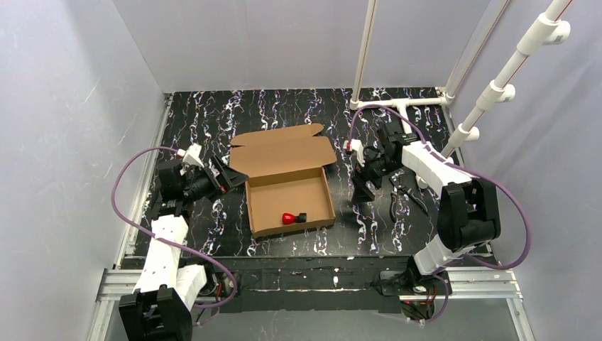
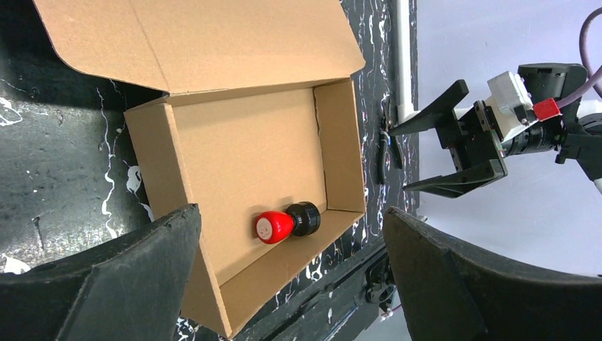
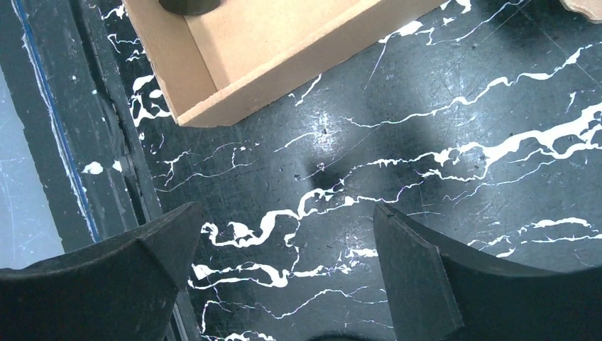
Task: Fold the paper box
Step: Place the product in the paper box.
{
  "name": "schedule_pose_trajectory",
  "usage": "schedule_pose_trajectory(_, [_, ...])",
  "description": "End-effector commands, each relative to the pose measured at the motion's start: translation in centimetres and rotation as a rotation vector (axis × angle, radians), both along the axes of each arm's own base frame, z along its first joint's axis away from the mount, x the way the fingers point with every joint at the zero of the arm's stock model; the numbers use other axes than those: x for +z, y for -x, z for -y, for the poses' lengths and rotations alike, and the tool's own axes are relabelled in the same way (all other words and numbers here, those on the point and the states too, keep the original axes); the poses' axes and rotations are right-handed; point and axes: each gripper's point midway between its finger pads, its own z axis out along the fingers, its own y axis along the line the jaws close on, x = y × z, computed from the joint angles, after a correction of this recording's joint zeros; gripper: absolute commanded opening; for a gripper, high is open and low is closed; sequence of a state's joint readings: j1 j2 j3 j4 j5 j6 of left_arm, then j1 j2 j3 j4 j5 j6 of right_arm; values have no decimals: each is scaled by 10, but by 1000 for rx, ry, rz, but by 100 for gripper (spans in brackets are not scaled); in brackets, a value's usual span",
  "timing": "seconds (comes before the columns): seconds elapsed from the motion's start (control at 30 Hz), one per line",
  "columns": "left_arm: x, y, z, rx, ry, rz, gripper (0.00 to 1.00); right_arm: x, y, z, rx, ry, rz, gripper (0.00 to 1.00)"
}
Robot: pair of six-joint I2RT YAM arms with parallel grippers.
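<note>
The plain brown corrugated-cardboard paper box (image 1: 284, 190) sits approx at the ctr of the black, white-veined marble-look tabletop (image 1: 199, 121), btwn the two arms. Its base is a shallow rectangular tray w/ four walls standing. The lid flap (image 1: 284, 153) is open and leans back toward the far side, w/ rounded corner tabs showing at its ends. In the left wrist view the tray floor (image 2: 241, 149) is bare except for one item: a small red-capped object w/ a black base (image 2: 287, 224). It lies on its side near the near wall, right of middle.

The left hand (image 1: 231, 179) hovers just beside the box's left wall, by the lid hinge, not touching. It's released: its black fingers (image 2: 106, 284) stand wide apart w/ nothing gripped, and the tray shows in the gap btwn them.

The right hand (image 1: 360, 176) is near the box's right wall, clear of it. Also released, its fingers (image 3: 92, 284) spread wide over bare tabletop. One near corner of the box (image 3: 234, 42) shows at the top of the right wrist view.

A dark pliers-like tool (image 1: 401, 199) lies on the tabletop under the right arm. A white pipe frame (image 1: 365, 50) rises at the far right.
</note>
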State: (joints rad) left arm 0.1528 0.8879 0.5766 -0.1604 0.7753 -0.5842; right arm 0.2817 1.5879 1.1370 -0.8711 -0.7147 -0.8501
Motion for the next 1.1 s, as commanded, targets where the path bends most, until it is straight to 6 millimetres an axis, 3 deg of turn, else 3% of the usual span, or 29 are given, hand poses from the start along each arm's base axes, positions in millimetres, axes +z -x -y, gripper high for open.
schedule_pose_trajectory(0.0, [2,3,4,-23,8,12,98,18,-15,-12,-53,-51,19,98])
schedule_pose_trajectory(0.3, [-3,8,2,-9,-14,-31,98,23,-19,-42,-82,-31,43,98])
schedule_pose_trajectory(0.53, [-17,27,-1,46,-27,-124,98,25,-17,-61,-52,-24,72,98])
schedule_pose_trajectory(0.63, [-24,35,-6,74,-89,-167,91,26,-23,-60,-64,-13,102,98])
schedule_pose_trajectory(0.77, [-28,39,-10,89,-204,-197,75,28,-36,-52,-106,32,168,92])
schedule_pose_trajectory(0.9, [-29,40,-6,72,-311,-224,70,22,-36,-42,-114,81,200,81])
schedule_pose_trajectory(1.07, [-37,43,-1,58,-351,-263,67,27,-58,21,-206,212,280,54])
